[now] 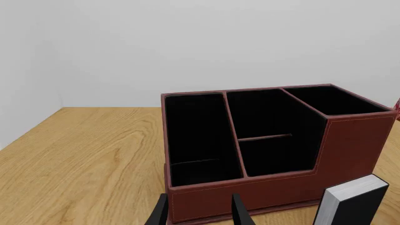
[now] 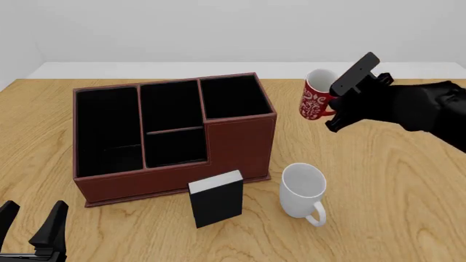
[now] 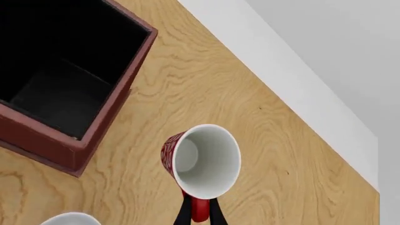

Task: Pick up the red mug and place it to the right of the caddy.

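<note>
Evidently mid-carry. From the left wrist view: idle left gripper [image 1: 200,212] low beside the caddy [image 1: 275,154], black fingertips spread wide with nothing between, parked clear of the job; matte red-brown leather-like walls with pale stitching, black-lined compartments stepped in height; a small black box [image 1: 353,201] with a white top just in front.

From the front view: red mug [image 2: 316,97] to the right of the caddy, probably lifted and tilted, pinched at the handle by the right gripper [image 2: 336,112]; glossy plain white mug [image 2: 302,191] standing nearer, well apart; wood-grain table [image 2: 378,180].

From the right wrist view: jaws clenched on the red handle, white interior facing the camera, swirly white pattern along the curved side; bare wood below, likely the intended landing spot beside the caddy's corner.
</note>
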Available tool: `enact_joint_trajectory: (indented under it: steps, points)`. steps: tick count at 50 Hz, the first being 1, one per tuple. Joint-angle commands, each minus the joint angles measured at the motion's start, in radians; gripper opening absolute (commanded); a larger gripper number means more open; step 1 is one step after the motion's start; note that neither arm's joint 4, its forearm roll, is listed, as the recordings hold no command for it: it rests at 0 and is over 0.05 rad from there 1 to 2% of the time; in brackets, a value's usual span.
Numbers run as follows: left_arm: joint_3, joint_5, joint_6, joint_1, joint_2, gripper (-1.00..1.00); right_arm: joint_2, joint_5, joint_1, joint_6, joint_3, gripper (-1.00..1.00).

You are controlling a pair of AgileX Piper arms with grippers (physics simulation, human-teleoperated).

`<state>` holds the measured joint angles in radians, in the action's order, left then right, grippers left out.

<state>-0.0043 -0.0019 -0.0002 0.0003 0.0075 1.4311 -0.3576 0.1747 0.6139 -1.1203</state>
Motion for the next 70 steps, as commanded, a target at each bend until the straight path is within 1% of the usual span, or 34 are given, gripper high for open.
enact_joint_trajectory:
  steps: [1,3,4,13,19,31,40,70]
  points:
    - [0.0,0.0,0.0,0.0,0.0,1.0,0.131,0.037,0.02,-0.02,-0.067,-1.0]
    - [0.0,0.0,0.0,0.0,0.0,1.0,0.155,0.05,0.02,-0.013,-0.072,-1.0]
    - [0.0,0.0,0.0,0.0,0.0,1.0,0.164,0.048,0.027,-0.018,-0.077,-1.0]
    - [0.0,0.0,0.0,0.0,0.0,1.0,0.251,0.083,0.009,-0.001,-0.093,-1.0]
    - [0.0,0.0,0.0,0.0,0.0,1.0,0.282,0.096,0.014,-0.007,-0.096,-1.0]
    - [0.0,0.0,0.0,0.0,0.0,1.0,0.321,0.112,0.036,-0.018,-0.096,-1.0]
    - [0.0,0.0,0.0,0.0,0.0,1.0,0.347,0.124,0.057,-0.003,-0.082,-1.0]
    - [0.0,0.0,0.0,0.0,0.0,1.0,0.41,0.14,0.043,0.024,-0.077,-1.0]
